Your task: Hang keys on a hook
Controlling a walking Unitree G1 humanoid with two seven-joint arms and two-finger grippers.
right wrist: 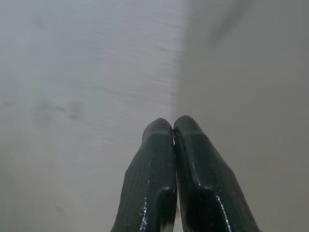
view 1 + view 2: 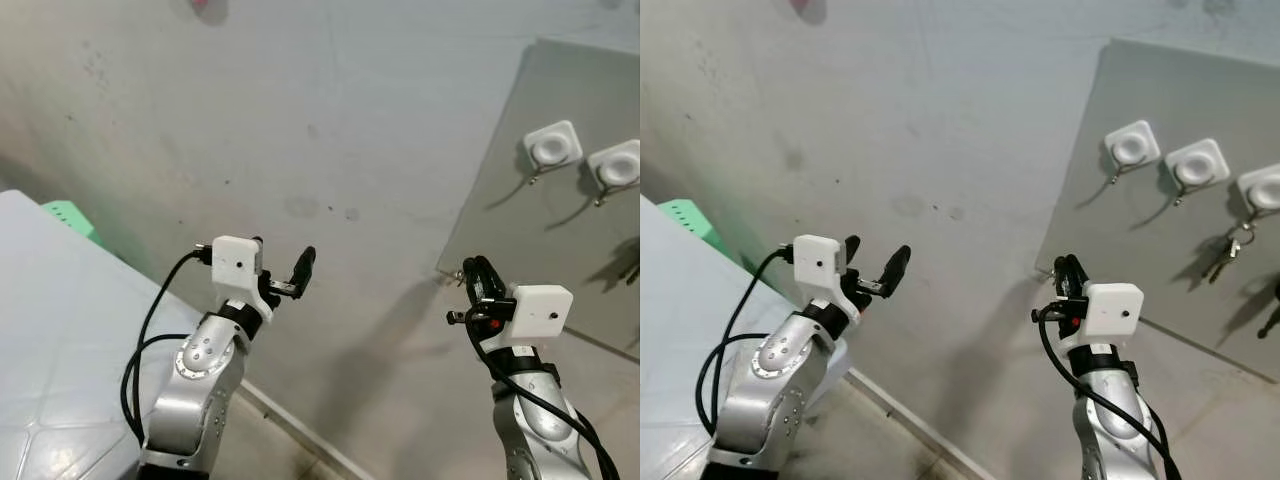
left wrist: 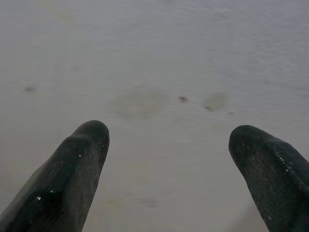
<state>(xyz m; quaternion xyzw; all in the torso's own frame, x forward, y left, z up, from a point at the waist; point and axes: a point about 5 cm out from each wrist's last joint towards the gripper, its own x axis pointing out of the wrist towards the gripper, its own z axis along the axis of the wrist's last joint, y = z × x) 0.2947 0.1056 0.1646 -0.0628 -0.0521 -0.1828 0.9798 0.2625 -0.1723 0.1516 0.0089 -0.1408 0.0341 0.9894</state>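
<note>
Two grippers: both raised toward the grey wall (image 2: 330,120)
Left gripper (image 2: 876,268): jaws wide apart, empty
Right gripper (image 2: 1070,272): jaws pressed together, keys held between
Keys (image 2: 1228,250): hanging on a hook (image 2: 1262,192) on the board (image 2: 1120,240)

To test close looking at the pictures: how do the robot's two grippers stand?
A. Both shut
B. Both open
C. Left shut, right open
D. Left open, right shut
D: the left gripper has its fingers spread wide, while the right gripper has its fingertips pressed together.

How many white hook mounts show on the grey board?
3 in a row: first, second, third at the frame's edge, keys hanging below. More may lie beyond.
</note>
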